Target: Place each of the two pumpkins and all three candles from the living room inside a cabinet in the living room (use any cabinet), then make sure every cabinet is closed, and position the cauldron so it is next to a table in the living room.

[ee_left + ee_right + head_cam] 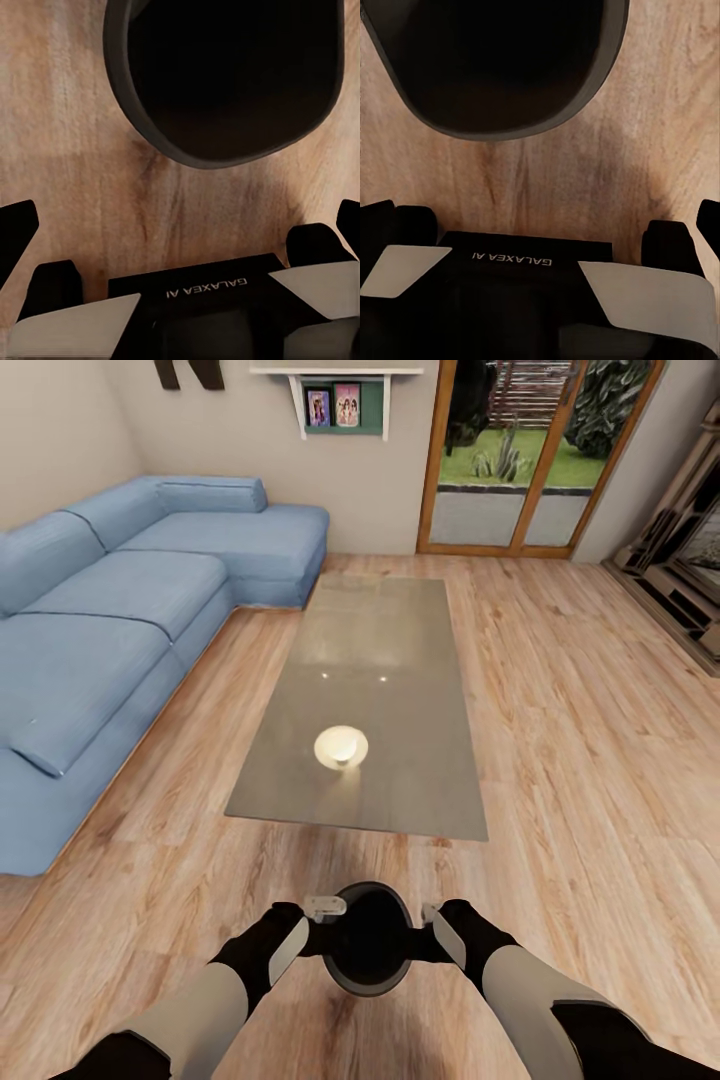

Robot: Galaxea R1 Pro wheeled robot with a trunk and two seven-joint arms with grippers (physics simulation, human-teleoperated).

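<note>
The black cauldron (366,950) is over the wooden floor just short of the near end of the low glossy table (400,660), its wide mouth facing up. My left gripper (325,908) is at its left side and my right gripper (434,915) at its right side. Both wrist views show the cauldron (225,75) (502,67) beyond the spread fingertips, with floor between them. Left gripper (180,217) and right gripper (540,217) are open and hold nothing. I cannot tell whether the cauldron rests on the floor. The pumpkins, candles and cabinet are out of view.
A blue corner sofa (100,640) runs along the left of the table. A pale media unit (680,570) stands at the far right and a glass garden door (520,460) at the back. Wooden floor (580,760) stretches to the right of the table.
</note>
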